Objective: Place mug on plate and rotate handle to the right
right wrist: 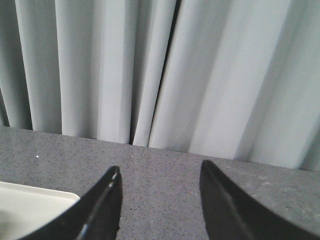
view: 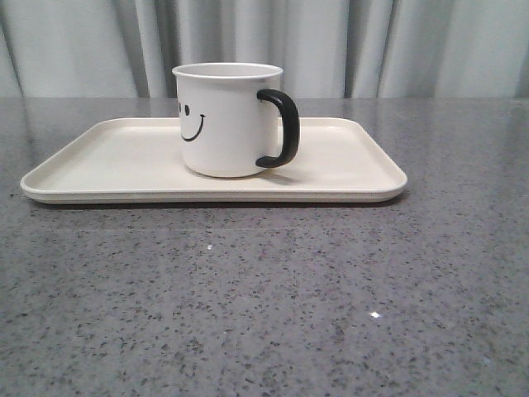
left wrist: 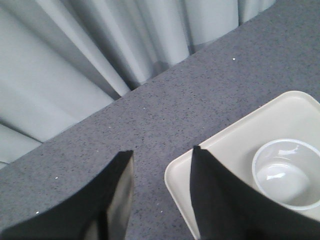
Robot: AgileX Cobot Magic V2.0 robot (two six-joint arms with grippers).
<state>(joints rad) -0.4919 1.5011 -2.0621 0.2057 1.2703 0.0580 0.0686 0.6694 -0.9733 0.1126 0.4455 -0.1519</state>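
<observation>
Mug (view: 227,120) is standing upright on the plate (view: 347,165), close to the plate's centre. Handle (view: 281,128) is sticking out to the mug's right. Plate is lying flat on the table (view: 264,298), long side running left-right. Curtain (view: 397,45) is hanging behind the plate, past the table's far edge. Open tabletop is lying in front of the plate and on both its sides.

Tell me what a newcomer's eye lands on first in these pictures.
First, the white mug with its black smiley face, standing upright near the middle of the cream plate, its black handle pointing right in the front view. Next, the grey speckled table and pale curtain behind. In both wrist views, dark open fingers hold nothing.
</observation>
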